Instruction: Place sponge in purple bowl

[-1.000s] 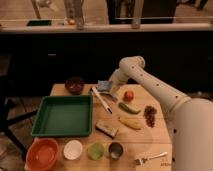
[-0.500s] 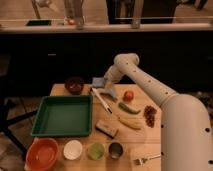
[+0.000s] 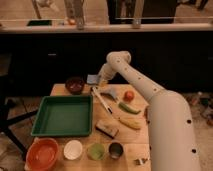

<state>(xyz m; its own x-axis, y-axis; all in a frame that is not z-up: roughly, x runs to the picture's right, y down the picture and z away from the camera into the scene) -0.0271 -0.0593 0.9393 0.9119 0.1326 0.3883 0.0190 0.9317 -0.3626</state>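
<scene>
The blue-grey sponge (image 3: 92, 79) hangs in my gripper (image 3: 100, 80) at the back of the wooden table, a little above the surface. The gripper is shut on the sponge's right edge. The small dark purple bowl (image 3: 75, 85) with a reddish inside stands on the table's back left corner, just left of the sponge and slightly lower. My white arm (image 3: 135, 82) reaches in from the right over the table.
A green tray (image 3: 62, 116) fills the left middle. A white-handled brush (image 3: 101, 100), a red fruit (image 3: 129, 95), a green vegetable (image 3: 129, 107), a yellow item (image 3: 130, 122) and a brown-and-tan block (image 3: 107, 128) lie to the right. An orange bowl (image 3: 42, 153), white bowl (image 3: 73, 149) and two cups (image 3: 96, 151) line the front.
My gripper has carried the sponge to the left, from near the brush toward the purple bowl. The other things have not moved.
</scene>
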